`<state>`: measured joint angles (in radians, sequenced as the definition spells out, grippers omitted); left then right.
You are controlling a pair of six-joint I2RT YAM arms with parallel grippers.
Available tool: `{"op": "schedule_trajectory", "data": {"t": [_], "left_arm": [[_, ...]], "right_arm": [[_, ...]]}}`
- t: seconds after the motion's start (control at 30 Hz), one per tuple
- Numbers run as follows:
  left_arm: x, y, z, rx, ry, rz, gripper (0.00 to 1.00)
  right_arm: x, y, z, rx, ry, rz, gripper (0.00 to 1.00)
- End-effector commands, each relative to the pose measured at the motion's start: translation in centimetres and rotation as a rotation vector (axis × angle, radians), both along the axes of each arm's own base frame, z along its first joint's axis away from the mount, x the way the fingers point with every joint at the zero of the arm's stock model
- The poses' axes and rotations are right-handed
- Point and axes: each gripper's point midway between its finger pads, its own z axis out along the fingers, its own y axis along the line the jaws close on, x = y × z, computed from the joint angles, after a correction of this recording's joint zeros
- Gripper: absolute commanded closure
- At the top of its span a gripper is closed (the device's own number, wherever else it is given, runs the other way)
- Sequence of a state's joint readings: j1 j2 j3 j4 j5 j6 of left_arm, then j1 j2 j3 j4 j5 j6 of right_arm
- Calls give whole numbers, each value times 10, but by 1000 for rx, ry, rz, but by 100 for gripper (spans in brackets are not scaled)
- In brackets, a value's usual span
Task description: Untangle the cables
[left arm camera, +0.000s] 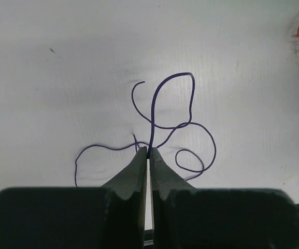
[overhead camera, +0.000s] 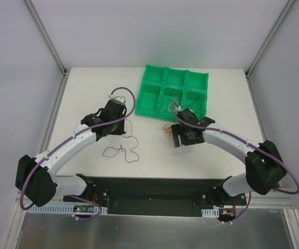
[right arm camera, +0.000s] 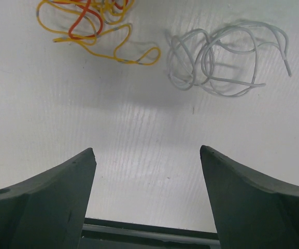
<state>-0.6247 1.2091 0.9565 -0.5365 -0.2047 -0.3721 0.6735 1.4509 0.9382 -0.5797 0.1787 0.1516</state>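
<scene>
The left hand [left arm camera: 148,151] is clenched, and its two fingers press together on a thin dark wire [left arm camera: 190,111] that comes out from between their tips. The other part of this wire lies in loose loops and curls on the white tabletop [overhead camera: 87,93], in front of the hand. The right hand [right arm camera: 146,149] is released: its jaws stand wide apart above the bare tabletop and nothing is between them. Beyond it, a small bundle of orange and red wires [right arm camera: 87,26] lies on the tabletop, and a curly white wire [right arm camera: 211,57] lies just beside this bundle, apart from it. In the top view the green tray [overhead camera: 143,88] stands at the far side of the tabletop, near the right hand.
</scene>
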Motion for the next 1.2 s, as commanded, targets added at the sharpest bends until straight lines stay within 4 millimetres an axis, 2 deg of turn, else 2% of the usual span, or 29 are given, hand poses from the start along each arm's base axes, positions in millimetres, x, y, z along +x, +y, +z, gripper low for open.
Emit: {"op": "schedule_trajectory", "data": {"t": [0.0, 0.13, 0.2, 0.3, 0.4, 0.47, 0.67, 0.9, 1.07, 1.1, 1.17], "left_arm": [[22, -21, 32, -195, 19, 103, 100], [41, -36, 58, -339, -11, 164, 100], [45, -38, 61, -374, -26, 170, 100], [34, -35, 37, -425, 87, 214, 100], [20, -22, 6, -489, 210, 352, 100], [16, -16, -7, -489, 244, 388, 100], [17, -9, -26, -486, 326, 456, 100], [3, 7, -60, -469, 496, 665, 100], [-4, 12, -69, -498, 545, 789, 100], [-7, 15, -71, -500, 556, 819, 93], [-13, 19, -74, -503, 563, 853, 69]], "right_arm": [[13, 9, 34, 38, -103, 56, 15], [17, 2, 49, 10, -146, 89, 13], [20, 0, 57, -1, -169, 103, 13], [24, -3, 67, 9, -193, 98, 13], [28, -4, 78, 48, -203, 82, 13], [31, -6, 85, 59, -207, 99, 13], [39, -11, 91, 107, -167, 73, 14], [45, -10, 97, 102, -142, 93, 14], [46, -9, 97, 109, -128, 99, 14], [47, -8, 97, 111, -126, 101, 14], [45, -6, 95, 116, -114, 107, 14]]}}
